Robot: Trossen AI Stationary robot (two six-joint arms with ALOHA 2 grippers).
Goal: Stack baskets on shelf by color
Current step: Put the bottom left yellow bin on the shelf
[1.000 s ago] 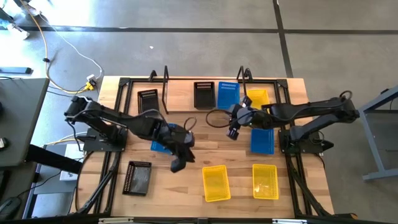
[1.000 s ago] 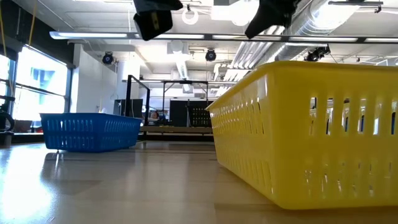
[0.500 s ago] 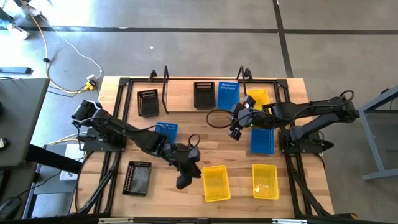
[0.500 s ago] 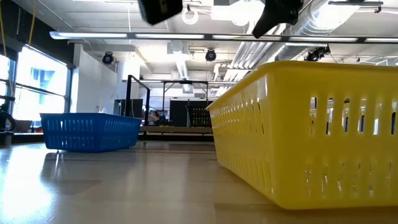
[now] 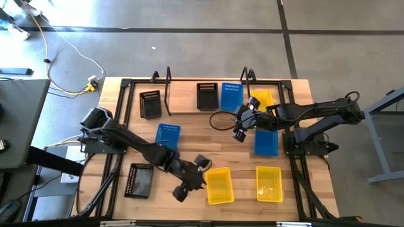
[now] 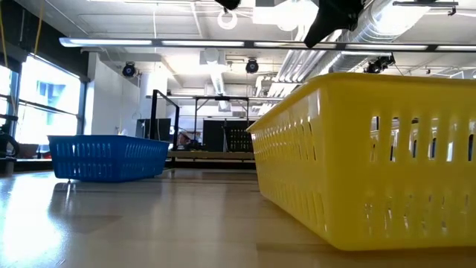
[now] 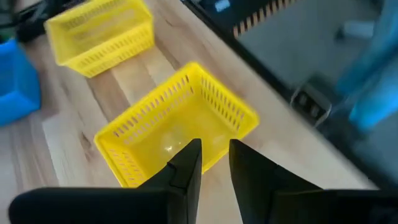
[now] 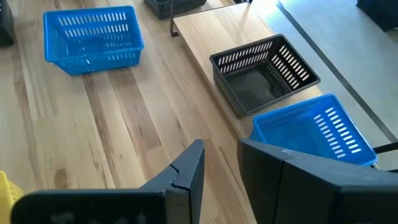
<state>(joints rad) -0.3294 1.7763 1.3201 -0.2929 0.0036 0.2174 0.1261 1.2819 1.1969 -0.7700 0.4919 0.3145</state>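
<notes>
My left gripper (image 5: 197, 175) (image 7: 216, 146) hovers open by a narrow gap just left of a yellow basket (image 5: 219, 185) (image 7: 177, 121) that rests flat near the table's near edge. A second yellow basket (image 5: 269, 183) lies to its right, and a third (image 5: 262, 99) sits by the shelf's right end. The shelf (image 5: 185, 101) (image 8: 199, 43) carries a black basket (image 5: 207, 96) and a blue basket (image 5: 231, 96). Two more blue baskets (image 5: 167, 135) (image 5: 266, 142) and two black ones (image 5: 150, 104) (image 5: 140, 180) lie on the table. My right gripper (image 5: 237, 133) (image 8: 221, 149) waits open above mid-table.
The shelf's upright wire loops (image 5: 168, 75) (image 5: 248, 75) stand at its ends along the far edge. Black arm frames run down both table sides. Bare wood (image 5: 208, 139) lies between the two grippers. A yellow cable (image 5: 69, 88) trails on the floor to the left.
My left gripper has swung from beside the left blue basket toward the table's near edge and to the right, ending beside the near middle yellow basket. That blue basket, half covered before, now shows for the most part. No basket has moved.
</notes>
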